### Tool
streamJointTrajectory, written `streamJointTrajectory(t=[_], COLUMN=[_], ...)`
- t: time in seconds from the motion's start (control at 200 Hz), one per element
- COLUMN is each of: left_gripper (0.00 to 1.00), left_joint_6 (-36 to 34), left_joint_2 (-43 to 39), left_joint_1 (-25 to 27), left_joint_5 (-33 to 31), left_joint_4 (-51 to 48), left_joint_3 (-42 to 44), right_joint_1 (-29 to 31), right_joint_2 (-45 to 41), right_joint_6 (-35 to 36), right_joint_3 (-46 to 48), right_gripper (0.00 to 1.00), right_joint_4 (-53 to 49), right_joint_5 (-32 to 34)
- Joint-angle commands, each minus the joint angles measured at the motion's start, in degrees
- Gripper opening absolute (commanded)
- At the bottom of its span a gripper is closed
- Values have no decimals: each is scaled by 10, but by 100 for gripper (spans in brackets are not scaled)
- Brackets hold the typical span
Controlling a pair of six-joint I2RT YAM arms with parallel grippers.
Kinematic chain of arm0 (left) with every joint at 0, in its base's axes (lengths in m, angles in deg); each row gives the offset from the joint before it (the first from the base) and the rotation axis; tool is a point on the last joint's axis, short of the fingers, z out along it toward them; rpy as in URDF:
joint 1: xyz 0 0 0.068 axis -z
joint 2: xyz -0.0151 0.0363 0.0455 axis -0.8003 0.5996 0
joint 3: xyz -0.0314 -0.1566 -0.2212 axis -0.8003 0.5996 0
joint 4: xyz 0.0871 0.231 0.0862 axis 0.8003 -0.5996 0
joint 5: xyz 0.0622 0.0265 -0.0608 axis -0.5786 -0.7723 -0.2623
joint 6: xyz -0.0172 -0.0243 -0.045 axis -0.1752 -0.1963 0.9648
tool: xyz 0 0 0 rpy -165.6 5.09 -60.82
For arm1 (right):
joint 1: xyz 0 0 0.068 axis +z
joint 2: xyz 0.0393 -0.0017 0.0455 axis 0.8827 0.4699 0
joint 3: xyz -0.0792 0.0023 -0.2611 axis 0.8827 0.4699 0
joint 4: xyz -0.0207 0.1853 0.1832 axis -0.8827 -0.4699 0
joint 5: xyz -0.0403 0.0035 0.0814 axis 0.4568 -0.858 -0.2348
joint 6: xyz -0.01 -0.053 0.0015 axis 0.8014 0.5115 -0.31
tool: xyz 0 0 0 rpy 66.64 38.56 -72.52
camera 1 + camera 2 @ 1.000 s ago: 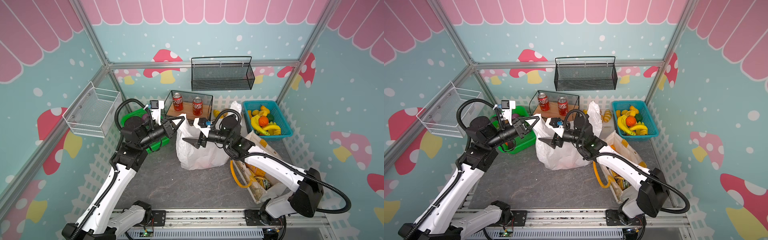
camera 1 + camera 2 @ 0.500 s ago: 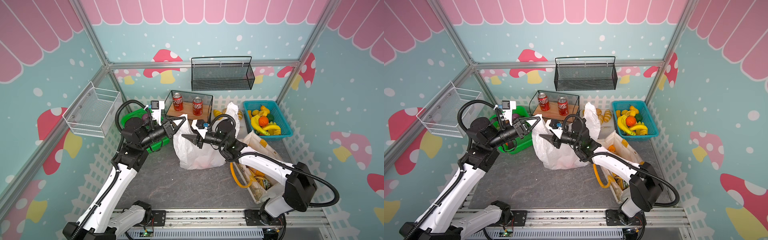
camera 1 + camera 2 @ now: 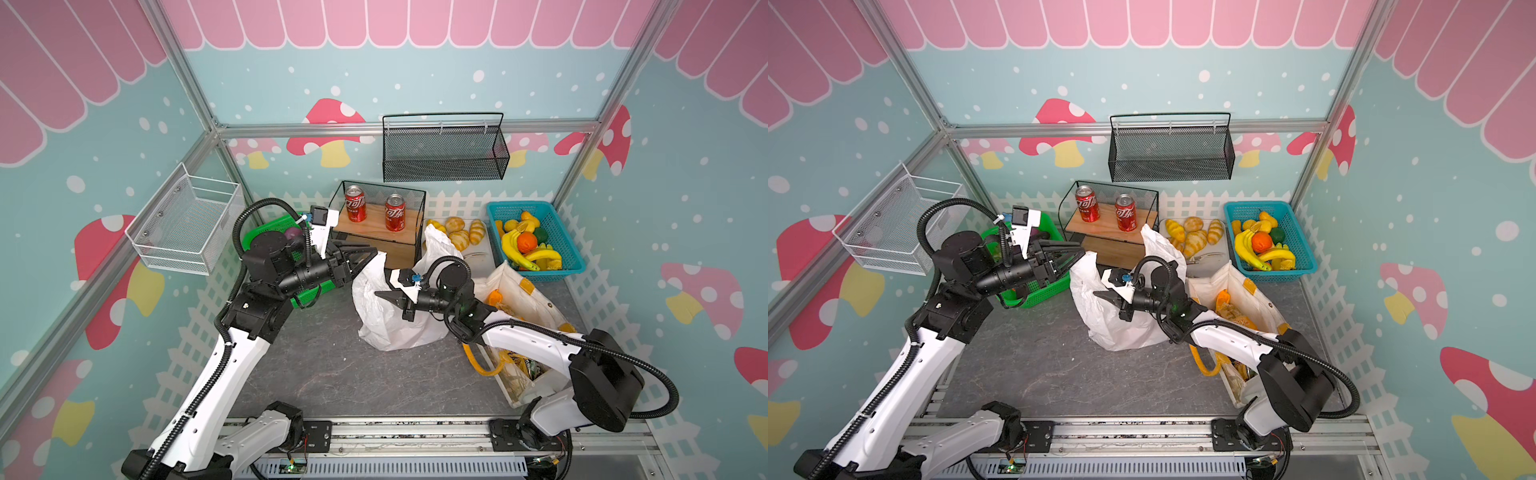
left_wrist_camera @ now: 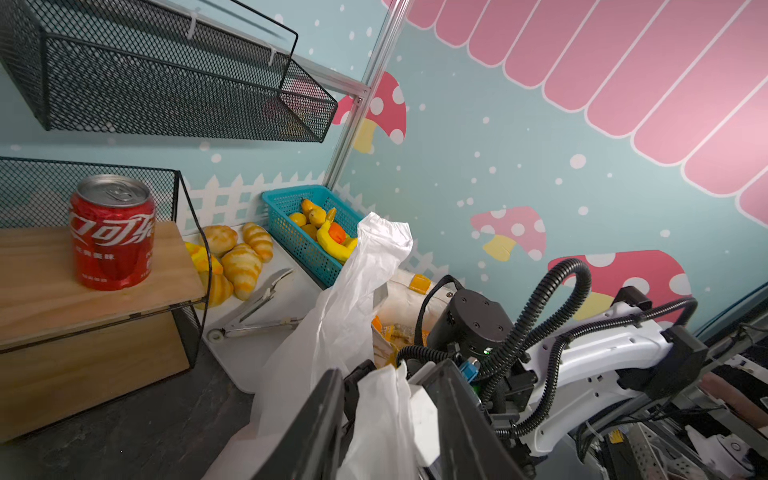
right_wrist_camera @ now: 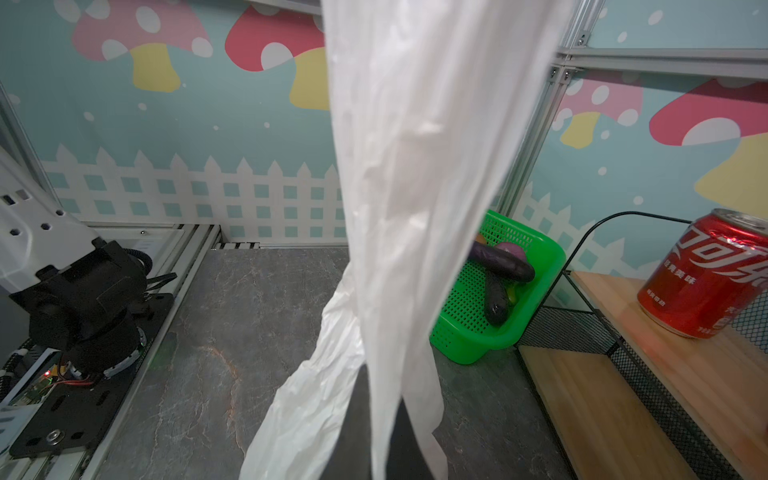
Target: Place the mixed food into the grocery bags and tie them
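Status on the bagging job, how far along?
Done: snack packets sit in the cream tote. In hand: right tool pinches the white plastic bag by a handle strip; left tool is open around plastic. To do: purple vegetables lie in the green basket; neither bag is tied.

Teal walls [image 3: 415, 83] are wearing painted mushrooms and pink scallops — aluminium posts [image 3: 399, 128] are framing them. White picket trim [image 3: 461, 205] is edging the dark marbled worktop [image 3: 332, 365]. A black mesh basket [image 3: 442, 160] is hanging on the back wall, a white wire basket [image 3: 187, 226] on the side.
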Motion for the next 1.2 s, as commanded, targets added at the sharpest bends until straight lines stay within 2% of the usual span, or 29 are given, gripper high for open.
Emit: streamJointTrajectory(t=[0.0, 0.175, 0.325, 0.425, 0.455, 0.51, 0.535, 0.565, 0.61, 0.645, 0.665, 0.685, 0.715, 0.866, 1.196], left_gripper=[50, 65, 67, 56, 49, 32, 24, 16, 6, 0, 0, 0, 0, 0, 0], left_joint_6=[-86, -148, -180, -185, -185, -178, -170, -156, -125, -101, -89, -79, -68, -24, 7], left_joint_2=[-4, -26, -12, 1, 3, 6, 8, 9, 9, 7, 5, 3, -2, -12, -10], left_joint_1=[-3, -3, 4, 15, 17, 20, 21, 23, 28, 35, 39, 42, 48, 60, 81], left_joint_5=[28, 27, 23, 23, 23, 18, 13, 6, -9, -25, -35, -47, -59, -71, -84], left_joint_4=[-61, -81, -97, -99, -99, -99, -97, -91, -73, -57, -49, -41, -31, 7, 25], left_joint_3=[-19, -15, -13, -10, -12, -17, -20, -22, -20, -13, -9, -4, 3, 18, 32], right_joint_1=[-2, -3, -3, -3, -3, -3, -3, -3, -3, -2, 0, 1, 4, 50, 145], right_joint_2=[-12, -15, -15, -16, -18, -21, -23, -27, -39, -52, -59, -68, -79, -100, -17], right_joint_6=[21, 19, 18, 16, 16, 16, 15, 10, -2, -12, -19, -29, -45, -78, -77], right_joint_3=[-11, -17, -22, -27, -29, -28, -27, -25, -17, -6, 3, 12, 27, 63, -26], right_gripper=[0, 0, 0, 0, 0, 0, 6, 18, 37, 48, 56, 68, 75, 84, 88], right_joint_4=[-19, -26, -29, -35, -38, -42, -46, -51, -57, -54, -48, -38, -17, 51, 123], right_joint_5=[-10, -16, -25, -24, -23, -15, -8, 8, 38, 63, 77, 89, 105, 198, 427])
